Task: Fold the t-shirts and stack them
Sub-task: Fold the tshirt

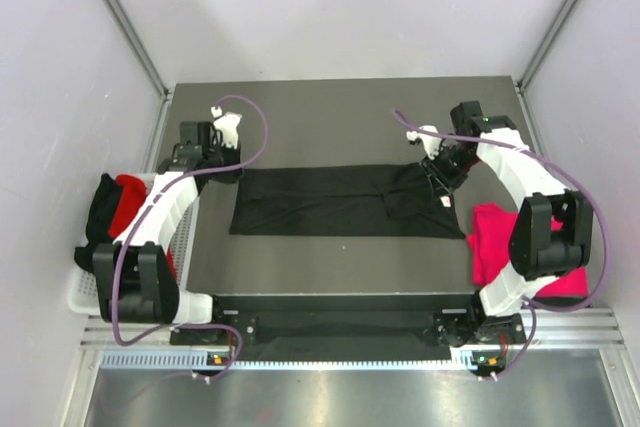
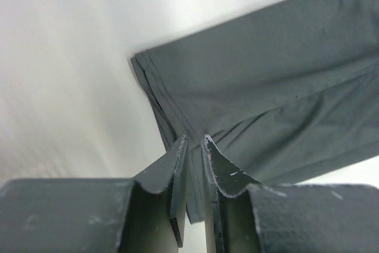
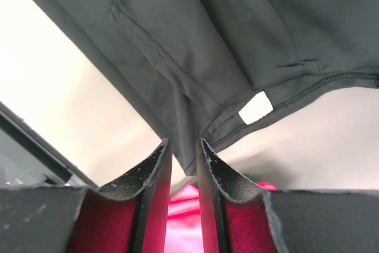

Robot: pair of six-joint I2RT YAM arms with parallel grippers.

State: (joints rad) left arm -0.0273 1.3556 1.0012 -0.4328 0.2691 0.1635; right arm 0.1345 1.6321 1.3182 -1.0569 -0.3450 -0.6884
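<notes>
A black t-shirt lies on the table as a long flat strip, with a small white tag near its right end. My left gripper is at the strip's far-left corner. In the left wrist view it is shut above the hemmed edge of the black t-shirt. At the bunched right end hovers my right gripper. Its jaws stand apart, and a loose corner of the black t-shirt lies on the table below the tips. A pink-magenta t-shirt lies at the right edge, under the right arm.
A white wire basket hangs off the table's left side, holding a red t-shirt and a black one. Metal frame posts rise at the table's back corners. The pink t-shirt shows below the right jaws.
</notes>
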